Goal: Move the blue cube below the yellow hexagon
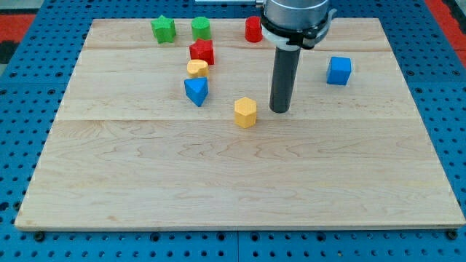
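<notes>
The blue cube (338, 70) sits on the wooden board toward the view's upper right. The yellow hexagon (245, 112) stands near the board's middle, left of and lower than the cube. My tip (279, 110) rests on the board just right of the yellow hexagon, a short gap away from it. The tip is left of and below the blue cube, well apart from it. The rod rises from the tip to the arm's head at the view's top.
A blue triangular block (196, 91), a yellow rounded block (197, 68) and a red star (202, 52) cluster left of the hexagon. A green star (163, 29), a green cylinder-like block (201, 28) and a red block (253, 30) line the top edge.
</notes>
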You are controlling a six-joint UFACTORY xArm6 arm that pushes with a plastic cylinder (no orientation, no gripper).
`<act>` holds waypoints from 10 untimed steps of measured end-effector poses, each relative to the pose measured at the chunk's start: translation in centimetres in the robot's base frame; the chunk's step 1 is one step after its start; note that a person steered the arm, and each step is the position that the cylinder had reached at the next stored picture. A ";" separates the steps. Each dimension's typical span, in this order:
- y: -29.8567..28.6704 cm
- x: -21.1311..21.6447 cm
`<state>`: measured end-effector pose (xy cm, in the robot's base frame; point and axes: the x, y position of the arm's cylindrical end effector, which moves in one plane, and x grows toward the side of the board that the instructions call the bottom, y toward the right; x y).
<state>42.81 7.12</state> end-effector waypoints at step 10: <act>1.5 -8.5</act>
<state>34.32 8.62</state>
